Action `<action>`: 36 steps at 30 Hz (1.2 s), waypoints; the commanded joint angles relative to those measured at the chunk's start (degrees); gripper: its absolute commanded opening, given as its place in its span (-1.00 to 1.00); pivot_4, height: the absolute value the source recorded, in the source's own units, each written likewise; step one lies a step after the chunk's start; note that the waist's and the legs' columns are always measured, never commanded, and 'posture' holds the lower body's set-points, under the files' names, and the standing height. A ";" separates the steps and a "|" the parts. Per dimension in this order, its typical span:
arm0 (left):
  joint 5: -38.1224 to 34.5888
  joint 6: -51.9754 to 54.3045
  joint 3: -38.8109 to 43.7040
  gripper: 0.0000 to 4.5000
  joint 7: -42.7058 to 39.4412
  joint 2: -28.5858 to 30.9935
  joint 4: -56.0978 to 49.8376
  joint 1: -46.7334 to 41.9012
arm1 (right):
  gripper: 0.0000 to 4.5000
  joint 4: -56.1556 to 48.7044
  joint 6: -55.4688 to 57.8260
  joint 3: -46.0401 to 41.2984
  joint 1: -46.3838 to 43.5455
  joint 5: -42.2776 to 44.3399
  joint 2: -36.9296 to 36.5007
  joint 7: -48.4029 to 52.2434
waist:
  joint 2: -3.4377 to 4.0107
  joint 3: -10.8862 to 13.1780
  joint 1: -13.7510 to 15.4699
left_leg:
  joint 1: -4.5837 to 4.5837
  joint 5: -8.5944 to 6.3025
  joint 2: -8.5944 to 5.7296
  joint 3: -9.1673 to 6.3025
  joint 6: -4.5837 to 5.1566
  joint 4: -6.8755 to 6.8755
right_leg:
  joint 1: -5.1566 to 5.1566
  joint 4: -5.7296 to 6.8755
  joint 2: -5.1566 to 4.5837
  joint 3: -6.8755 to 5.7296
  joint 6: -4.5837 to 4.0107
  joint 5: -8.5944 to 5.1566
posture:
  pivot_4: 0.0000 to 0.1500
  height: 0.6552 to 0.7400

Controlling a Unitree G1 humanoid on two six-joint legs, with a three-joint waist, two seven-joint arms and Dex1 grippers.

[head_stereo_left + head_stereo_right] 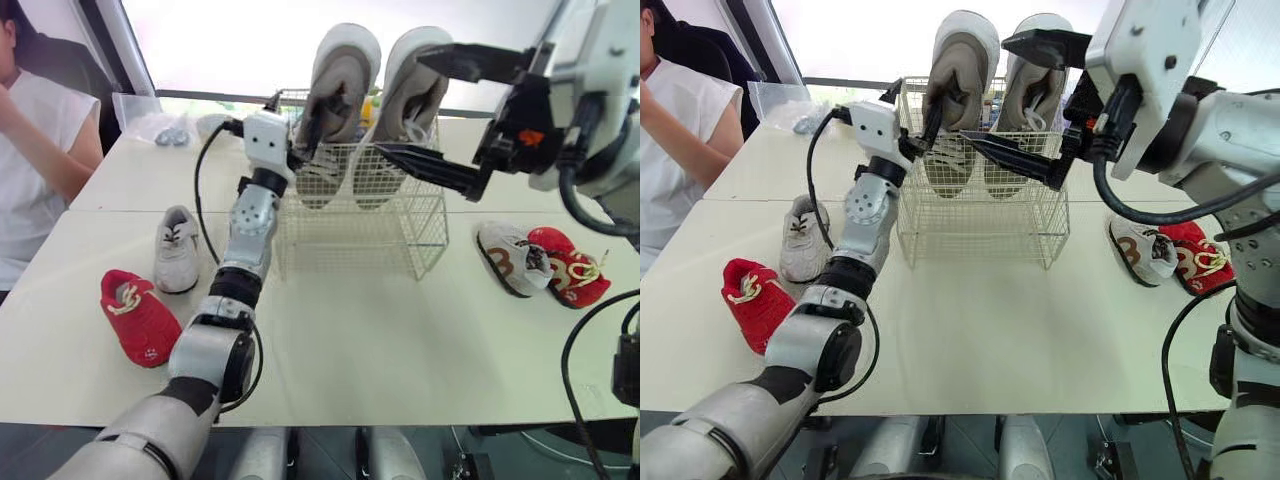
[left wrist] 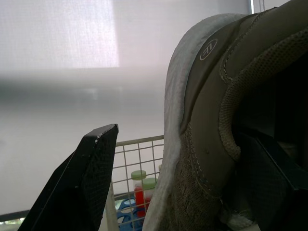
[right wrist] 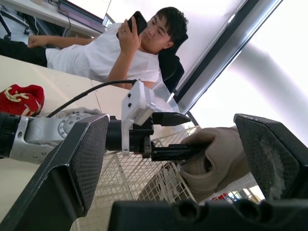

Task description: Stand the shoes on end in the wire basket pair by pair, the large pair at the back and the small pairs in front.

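Freeing the left gripper (image 1: 305, 135) from the left-hand large shoe (image 1: 338, 80) without upsetting it is judged to be the step in hand. The inner finger should be drawn straight back along the shoe's opening, so that the collar is not hooked and the shoe is not tipped forward.

In the head views, that shoe and the right-hand large shoe (image 1: 420, 80) are seen standing on end, side by side, at the back of the wire basket (image 1: 400, 240). The front of the basket is bare. The left gripper is reached over the basket's rim into the shoe's opening. The right gripper (image 1: 400, 103) is held wide open and empty, in front of the right-hand large shoe. A grey small shoe (image 1: 177, 248) and a red small shoe (image 1: 140, 317) lie on the table (image 1: 350, 340) left of the basket. A white-and-brown small shoe (image 1: 508, 258) and a second red shoe (image 1: 568, 265) lie touching on the right.

In the left wrist view, one finger (image 2: 82, 187) is seen outside the heel and apart from it, while the other is tucked inside the collar. The jaws are thus parted, with the heel wall between them unpinched.

In the right wrist view, the left gripper is shown from the side, one finger in the shoe's mouth and the other free above it. The right gripper's own pads (image 3: 72, 163) are spread far apart with nothing held.
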 commanded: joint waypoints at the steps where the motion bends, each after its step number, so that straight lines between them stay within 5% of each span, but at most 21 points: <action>1: -4.50 10.58 0.19 0.62 -3.74 1.98 -11.92 5.22 | 1.00 0.83 -2.38 -0.78 -0.48 -1.35 0.75 0.97 | 0.00 0.00 -0.14 | 0.00 0.00 0.00 0.00 0.00 -0.01 | -0.01 0.00 0.00 0.00 0.00 0.00 | 1.00 0.87; 4: -8.22 20.07 -0.46 0.62 -7.54 4.30 -22.88 9.44 | 1.00 1.54 -3.28 -0.53 -0.21 -2.10 1.11 1.77 | 0.01 0.00 0.00 | -0.02 0.00 0.01 0.00 0.00 0.00 | -0.02 -0.01 -0.01 0.01 -0.11 -0.06 | 1.00 0.87; 9: -24.33 43.13 1.84 0.62 -18.51 14.32 -44.24 16.10 | 1.00 3.12 -3.84 -2.87 3.09 -4.46 -0.35 2.01 | 0.01 0.04 -0.13 | -0.21 -0.01 0.01 -0.01 0.01 -0.03 | -0.15 -0.10 -0.04 0.08 -0.16 -0.09 | 1.00 0.87; 13: -33.60 56.48 4.31 0.62 -20.96 20.26 -49.80 16.00 | 1.00 4.20 -3.37 -4.54 5.90 -7.02 -2.31 0.97 | 0.04 0.04 0.32 | -0.27 -0.02 0.00 -0.01 0.00 -0.04 | -0.20 -0.14 -0.08 0.09 -0.22 -0.12 | 1.00 0.87; 17: -48.58 72.51 8.89 0.62 -32.34 33.02 -51.18 13.56 | 1.00 8.45 1.39 -10.85 14.88 -11.89 -7.34 -2.36 | 0.00 0.06 0.32 | -0.28 -0.02 0.01 -0.06 0.01 -0.09 | -0.20 -0.39 -0.05 0.04 -0.29 -0.16 | 1.00 0.87; 25: -59.43 82.12 10.62 0.62 -37.43 39.69 -54.01 14.11 | 1.00 15.19 6.75 -14.54 28.14 -16.29 -12.20 -1.75 | 0.21 0.05 0.44 | -0.26 -0.03 0.01 0.09 0.05 -0.48 | -0.10 -0.86 -0.08 0.08 -0.33 -0.14 | 1.00 0.87; 36: -59.33 81.12 7.56 0.62 -38.04 38.99 -59.23 18.29 | 1.00 34.36 0.76 -9.10 35.46 -22.66 -14.34 6.84 | 0.21 0.06 0.38 | -0.16 -0.01 0.01 0.23 0.07 -0.81 | -0.13 -1.02 -0.11 0.16 -0.38 -0.17 | 1.00 0.87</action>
